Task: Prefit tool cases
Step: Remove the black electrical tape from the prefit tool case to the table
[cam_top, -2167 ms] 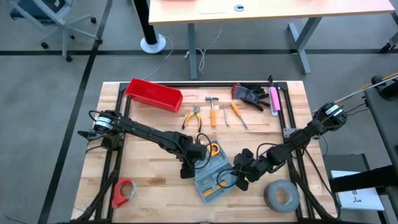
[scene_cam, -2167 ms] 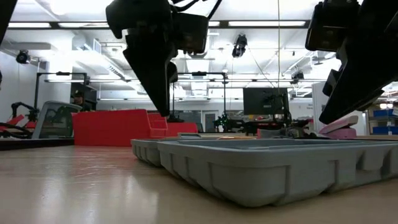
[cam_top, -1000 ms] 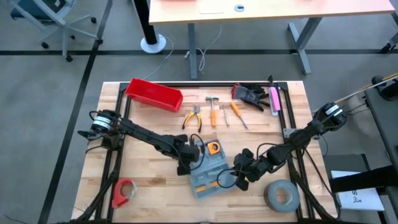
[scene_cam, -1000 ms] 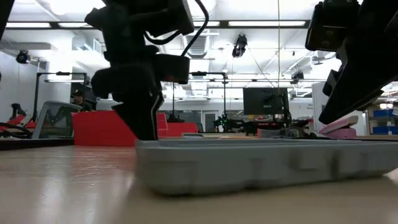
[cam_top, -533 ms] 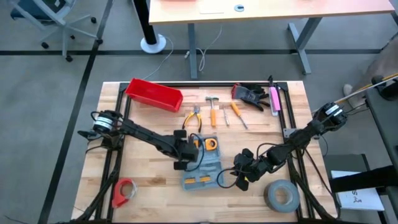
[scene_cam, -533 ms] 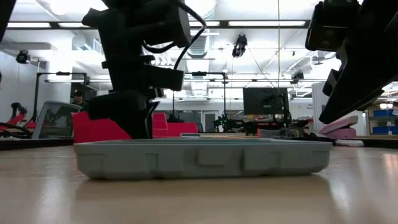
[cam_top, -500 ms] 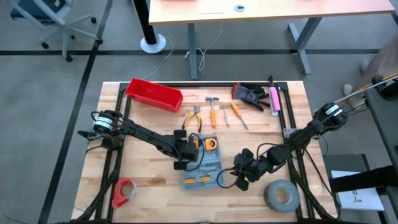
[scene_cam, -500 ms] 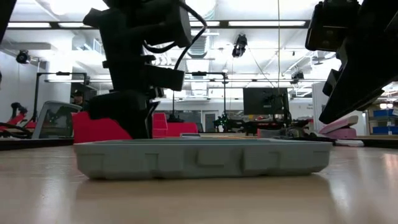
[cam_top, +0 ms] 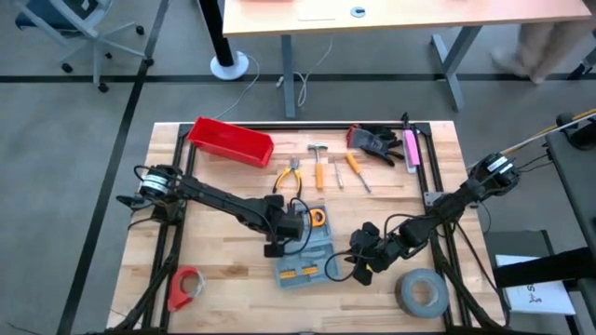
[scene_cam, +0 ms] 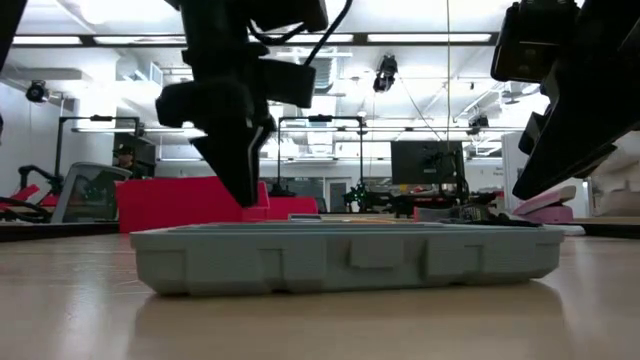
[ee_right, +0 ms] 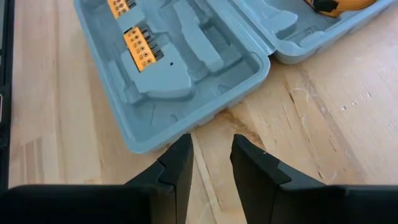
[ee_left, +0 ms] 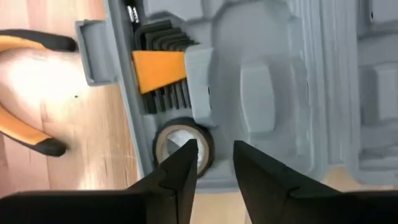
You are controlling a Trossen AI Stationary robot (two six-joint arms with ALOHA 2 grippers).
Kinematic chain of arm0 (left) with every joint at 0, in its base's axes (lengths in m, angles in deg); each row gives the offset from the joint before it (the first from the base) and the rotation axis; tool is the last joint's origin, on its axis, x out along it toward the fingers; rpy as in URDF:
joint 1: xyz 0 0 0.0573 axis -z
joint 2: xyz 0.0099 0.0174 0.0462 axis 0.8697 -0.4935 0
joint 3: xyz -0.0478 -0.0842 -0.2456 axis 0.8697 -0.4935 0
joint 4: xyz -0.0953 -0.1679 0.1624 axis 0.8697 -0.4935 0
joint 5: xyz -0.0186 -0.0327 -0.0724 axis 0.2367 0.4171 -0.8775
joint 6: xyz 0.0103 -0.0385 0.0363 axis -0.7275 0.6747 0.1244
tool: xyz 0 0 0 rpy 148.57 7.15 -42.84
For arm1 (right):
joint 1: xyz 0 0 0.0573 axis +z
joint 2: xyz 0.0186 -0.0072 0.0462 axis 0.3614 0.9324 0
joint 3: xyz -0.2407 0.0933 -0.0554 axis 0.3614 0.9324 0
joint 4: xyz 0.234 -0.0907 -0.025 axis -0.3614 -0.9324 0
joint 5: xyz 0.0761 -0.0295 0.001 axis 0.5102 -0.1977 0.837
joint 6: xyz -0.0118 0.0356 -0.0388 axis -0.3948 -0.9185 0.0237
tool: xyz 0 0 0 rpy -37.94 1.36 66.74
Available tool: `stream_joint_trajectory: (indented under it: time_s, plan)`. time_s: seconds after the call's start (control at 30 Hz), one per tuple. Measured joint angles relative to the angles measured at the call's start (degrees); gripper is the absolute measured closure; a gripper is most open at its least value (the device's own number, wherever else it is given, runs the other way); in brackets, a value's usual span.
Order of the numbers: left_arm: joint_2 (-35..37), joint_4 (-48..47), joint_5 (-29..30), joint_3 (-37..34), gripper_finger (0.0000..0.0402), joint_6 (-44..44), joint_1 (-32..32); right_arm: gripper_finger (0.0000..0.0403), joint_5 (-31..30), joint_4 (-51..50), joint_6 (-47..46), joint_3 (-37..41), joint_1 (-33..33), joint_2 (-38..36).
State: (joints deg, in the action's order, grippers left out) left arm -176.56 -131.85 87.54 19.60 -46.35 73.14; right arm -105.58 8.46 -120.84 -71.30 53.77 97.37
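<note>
My table (cam_top: 223, 265) has the open case (cam_top: 304, 253) lying flat near its middle, front of centre. My left gripper (cam_top: 279, 244) hangs over the case's left edge, fingers narrowly apart, empty. My right gripper (cam_top: 357, 265) sits just right of it, likewise narrow, empty.

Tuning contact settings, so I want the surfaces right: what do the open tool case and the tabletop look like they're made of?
Tool case: likely moulded plastic, matte grey-blue; rounded recesses and uniform colour suggest it. Tabletop: wood, light with a smooth, probably sealed finish; grain lines and plank seams show.
</note>
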Motion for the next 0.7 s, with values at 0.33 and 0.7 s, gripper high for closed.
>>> stream_joint_trajectory:
  time_s: [0.33,0.7]
  plan:
    - [0.0,0.0,0.1,-1.2,0.0286,0.2,-0.9,0.0327,0.0,0.0,0.0,0.0,0.0,0.0]
    - [-2.6,11.2,-4.7,-9.0,0.0287,0.0,-3.4,0.0312,-1.0,0.4,0.2,0.0,0.0,0.0]
